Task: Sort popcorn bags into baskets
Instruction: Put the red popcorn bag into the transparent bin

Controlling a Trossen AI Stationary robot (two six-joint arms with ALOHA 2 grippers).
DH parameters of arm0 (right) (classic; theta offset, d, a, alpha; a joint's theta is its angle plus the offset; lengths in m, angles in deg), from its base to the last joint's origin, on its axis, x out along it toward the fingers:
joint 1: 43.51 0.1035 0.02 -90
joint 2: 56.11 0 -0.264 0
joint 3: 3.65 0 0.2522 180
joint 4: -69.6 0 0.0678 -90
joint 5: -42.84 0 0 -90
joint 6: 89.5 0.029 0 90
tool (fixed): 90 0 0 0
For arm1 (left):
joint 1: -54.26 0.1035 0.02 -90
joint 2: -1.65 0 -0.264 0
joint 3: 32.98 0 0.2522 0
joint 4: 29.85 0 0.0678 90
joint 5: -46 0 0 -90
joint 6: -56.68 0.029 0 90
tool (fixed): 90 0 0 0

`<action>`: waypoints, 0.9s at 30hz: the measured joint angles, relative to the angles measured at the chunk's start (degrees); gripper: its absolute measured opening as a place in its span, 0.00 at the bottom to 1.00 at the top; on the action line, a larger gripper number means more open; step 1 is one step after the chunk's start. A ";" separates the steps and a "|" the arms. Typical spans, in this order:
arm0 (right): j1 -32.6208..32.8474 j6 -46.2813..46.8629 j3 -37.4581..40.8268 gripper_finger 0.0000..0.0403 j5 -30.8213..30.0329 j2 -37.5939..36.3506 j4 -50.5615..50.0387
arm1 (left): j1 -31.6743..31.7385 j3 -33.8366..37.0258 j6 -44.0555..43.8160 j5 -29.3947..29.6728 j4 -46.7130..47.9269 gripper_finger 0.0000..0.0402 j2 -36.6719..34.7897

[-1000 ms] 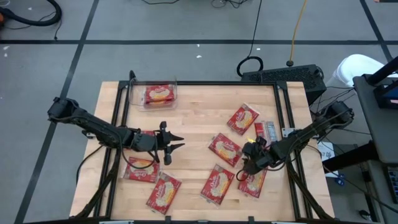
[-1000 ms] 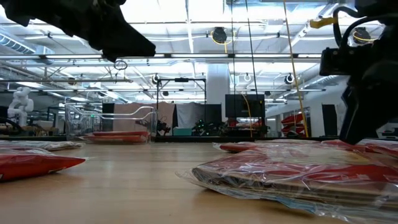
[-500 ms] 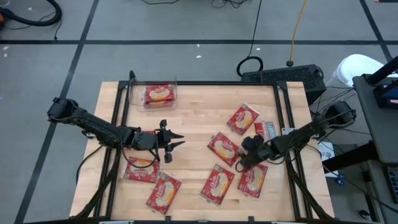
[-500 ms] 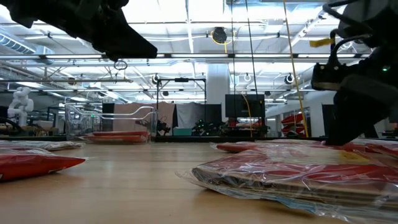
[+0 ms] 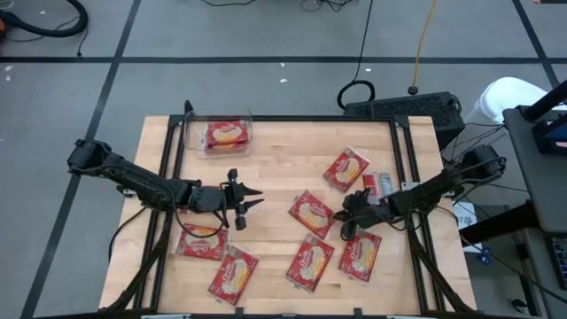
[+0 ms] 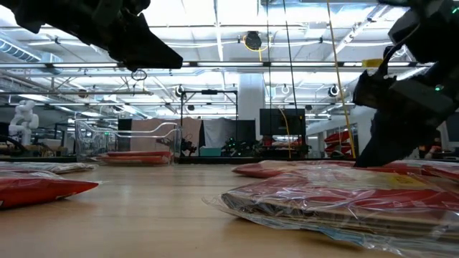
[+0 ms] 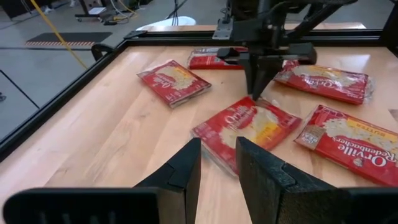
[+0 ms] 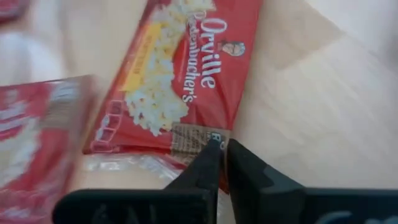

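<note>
Several red popcorn bags lie flat on the wooden table. My right gripper [image 5: 342,223] stands over the right end of the middle bag [image 5: 311,212], fingers closed on it; the left wrist view shows the gripper [image 7: 256,93] pointing down at this bag [image 7: 249,124]. My left gripper [image 5: 251,203] hangs open and empty above the table's left middle, and its fingers [image 7: 217,155] point toward the same bag. The clear bin [image 5: 190,133] stands at the far left with at least two bags lying flat in it. My right gripper has its two fingertips closed together on the bag's right end, at the brown patch [image 8: 189,138] just inside the clear sealed edge. The fingers come from above, slanting down from the table's right side. The bag lies flat on the table.
Other bags [image 5: 200,241] lie at the far right [image 5: 345,168], near middle [image 5: 307,261], near right [image 5: 361,257], near left [image 5: 232,273] and under my left arm. A black frame rail [image 5: 403,168] runs along the table's right side.
My right gripper has gone toward the table's left and far edge, from over the near-right bag to the middle bag's right end. The middle bag has slid a little toward the left edge.
</note>
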 joint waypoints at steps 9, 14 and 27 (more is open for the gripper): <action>-1.52 -10.15 -0.70 0.00 -4.14 -0.02 6.17 | -0.01 0.00 -0.82 0.02 0.12 0.26 0.00; -2.82 -19.29 -1.92 0.00 -6.20 -0.04 9.36 | 1.65 0.00 -4.06 0.02 -1.65 0.27 0.00; -8.55 -44.01 -3.13 0.00 -9.05 -0.09 21.94 | 9.09 -0.02 -6.94 -5.30 -3.08 0.57 -0.02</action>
